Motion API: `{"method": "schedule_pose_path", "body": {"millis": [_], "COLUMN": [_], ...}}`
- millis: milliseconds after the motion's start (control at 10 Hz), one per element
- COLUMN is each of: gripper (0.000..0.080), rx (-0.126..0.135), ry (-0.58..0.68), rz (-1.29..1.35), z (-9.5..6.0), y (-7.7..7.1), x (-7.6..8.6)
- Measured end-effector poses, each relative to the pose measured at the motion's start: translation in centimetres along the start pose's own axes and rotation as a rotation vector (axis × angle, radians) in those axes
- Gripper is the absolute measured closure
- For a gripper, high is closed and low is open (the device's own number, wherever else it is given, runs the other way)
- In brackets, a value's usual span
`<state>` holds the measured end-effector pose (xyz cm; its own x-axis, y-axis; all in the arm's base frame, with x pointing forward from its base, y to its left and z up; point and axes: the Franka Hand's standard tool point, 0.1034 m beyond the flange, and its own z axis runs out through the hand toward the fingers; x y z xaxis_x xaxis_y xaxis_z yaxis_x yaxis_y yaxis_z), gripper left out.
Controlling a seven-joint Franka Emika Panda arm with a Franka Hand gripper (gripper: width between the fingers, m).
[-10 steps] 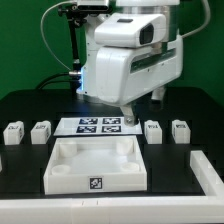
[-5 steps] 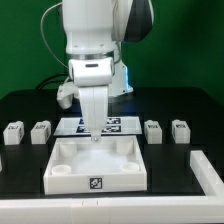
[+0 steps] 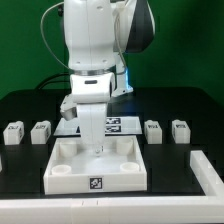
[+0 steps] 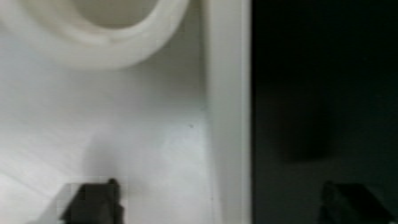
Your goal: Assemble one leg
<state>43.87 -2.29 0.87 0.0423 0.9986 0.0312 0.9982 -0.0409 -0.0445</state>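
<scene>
My claw [image 3: 97,150] hangs spread and empty, its fingers [image 4: 89,203] straddling the tray's [image 3: 60,178] back wall. The legs [image 3: 41,131] sit at mid-left and mid-right of the exterior frame, well apart from me. Closing here, I'd probably pinch or drag the tray instead.

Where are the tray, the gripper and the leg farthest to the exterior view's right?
tray [image 3: 70,181]: exterior view, front wall.
gripper [image 4: 219,205]: wrist view, midway between fingertips.
leg [image 3: 180,130]: exterior view, top face.
</scene>
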Motion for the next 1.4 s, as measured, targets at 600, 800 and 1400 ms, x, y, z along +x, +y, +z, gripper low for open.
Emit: {"method": "schedule_pose_path", "body": {"millis": [600,800,1400], "gripper": [0.0740,0.0740,0.0739], "rx": [-0.010,-0.011,-0.042], "ry": [0.000,0.000,0.023], "rz": [0.001,0.001,-0.014], "z": [-0.1,-0.1,-0.1], "y": [0.2,0.2,3.5], "x": [0.0,0.0,3.1]}}
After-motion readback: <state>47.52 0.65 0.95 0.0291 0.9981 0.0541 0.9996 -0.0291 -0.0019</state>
